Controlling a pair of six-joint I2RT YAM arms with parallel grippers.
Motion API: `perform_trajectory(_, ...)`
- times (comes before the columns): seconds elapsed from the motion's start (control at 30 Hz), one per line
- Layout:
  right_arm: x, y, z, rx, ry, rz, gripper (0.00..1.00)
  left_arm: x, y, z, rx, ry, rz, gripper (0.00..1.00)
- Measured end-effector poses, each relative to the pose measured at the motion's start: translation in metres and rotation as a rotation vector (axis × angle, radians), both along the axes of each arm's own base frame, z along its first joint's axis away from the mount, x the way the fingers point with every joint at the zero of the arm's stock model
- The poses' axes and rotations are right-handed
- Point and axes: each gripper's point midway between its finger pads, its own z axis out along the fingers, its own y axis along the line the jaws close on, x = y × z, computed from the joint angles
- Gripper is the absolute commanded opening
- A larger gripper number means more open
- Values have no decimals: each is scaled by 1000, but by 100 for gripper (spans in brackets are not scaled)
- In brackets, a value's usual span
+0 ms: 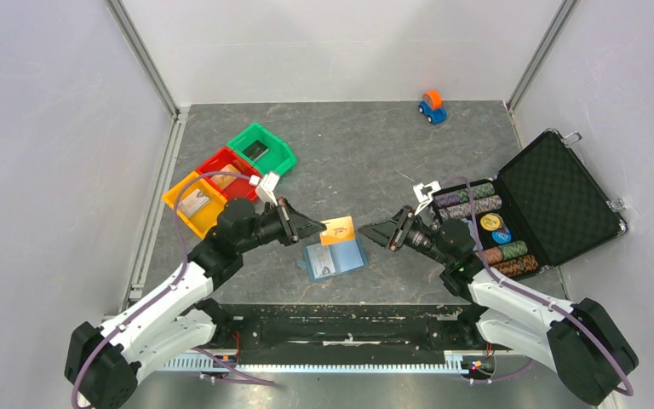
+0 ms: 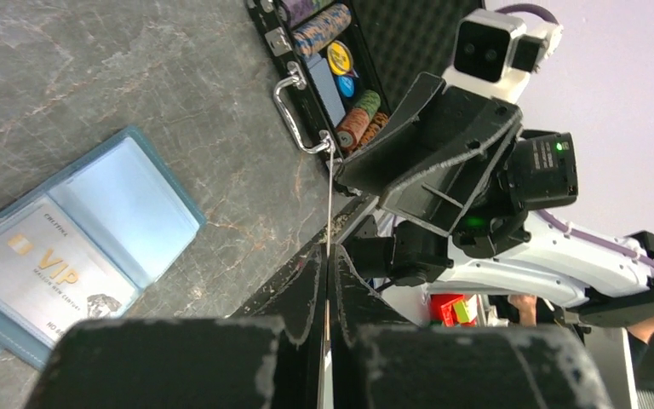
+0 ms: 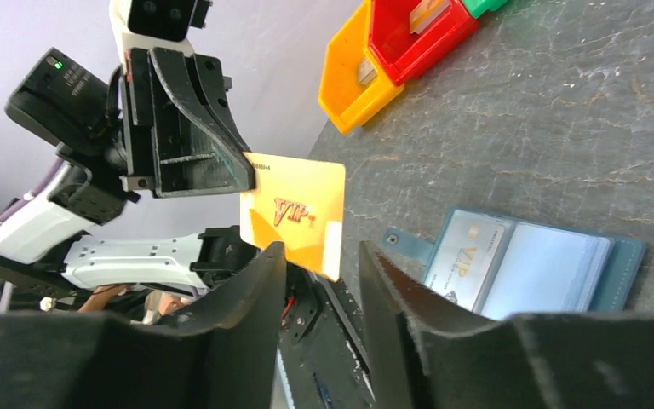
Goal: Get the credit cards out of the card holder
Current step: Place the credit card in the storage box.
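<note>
Jaws of your left gripper (image 1: 315,227) clamped on gold card (image 1: 338,230), clear of card holder (image 1: 351,254); right gripper (image 1: 373,233) apart, empty. Pale card (image 2: 38,277) left inside, possibly more.

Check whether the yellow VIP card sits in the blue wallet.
No, the left gripper holds the yellow VIP card in the air, apart from the blue wallet.

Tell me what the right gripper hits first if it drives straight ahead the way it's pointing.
The gold card, held by the left gripper. It sits directly ahead of the right gripper, in line with its open jaws. The gap looks small, though depth is hard to judge.
</note>
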Motion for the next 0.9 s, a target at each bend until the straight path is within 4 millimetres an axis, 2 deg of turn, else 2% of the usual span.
perform_trajectory(0.17, 0, -4, -10, -28, -14, -19, 71, 19, 13, 3, 92, 11, 79, 2)
perform_trajectory(0.27, -3, -7, -23, -52, -2, -23, 90, 41, 32, 14, 143, -7, 161, 2)
perform_trajectory(0.33, -5, -9, -32, -71, 12, -22, 98, 56, 48, 21, 169, -15, 228, 2)
perform_trajectory(0.43, -5, -11, -35, -94, 1, -26, 98, 82, 77, 28, 220, -10, 337, 2)
perform_trajectory(0.57, -5, -13, -39, -129, -16, -29, 98, 112, 120, 28, 285, 28, 462, 2)
perform_trajectory(0.9, -4, -14, -45, -189, -39, -25, 98, 159, 219, 9, 418, 149, 677, 2)
